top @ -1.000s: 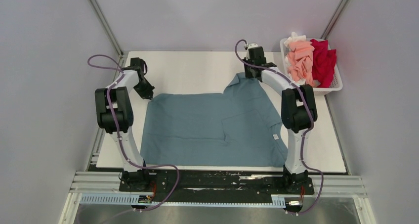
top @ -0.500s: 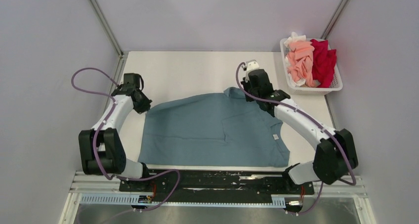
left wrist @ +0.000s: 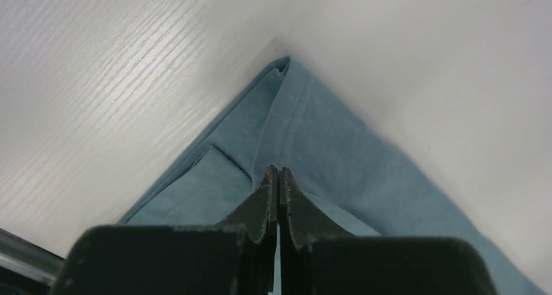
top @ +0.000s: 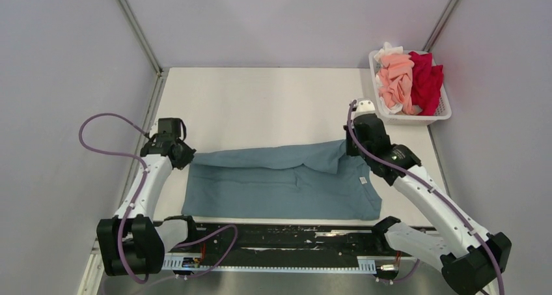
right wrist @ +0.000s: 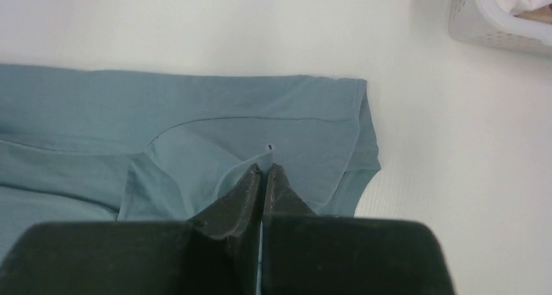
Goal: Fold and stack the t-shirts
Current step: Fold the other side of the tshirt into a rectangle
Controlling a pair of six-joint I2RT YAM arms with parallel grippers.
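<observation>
blue-grey t-shirt long axis left-right; we pinch far edge, left gripper and right gripper clamped on cloth, hem nearward.

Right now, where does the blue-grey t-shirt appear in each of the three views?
Top external: the blue-grey t-shirt lies across the near centre of the picture.
Left wrist: the blue-grey t-shirt fills the lower centre and right, one corner pointing up.
Right wrist: the blue-grey t-shirt spans the left and centre.
Shared landmark: the white table under it.
</observation>
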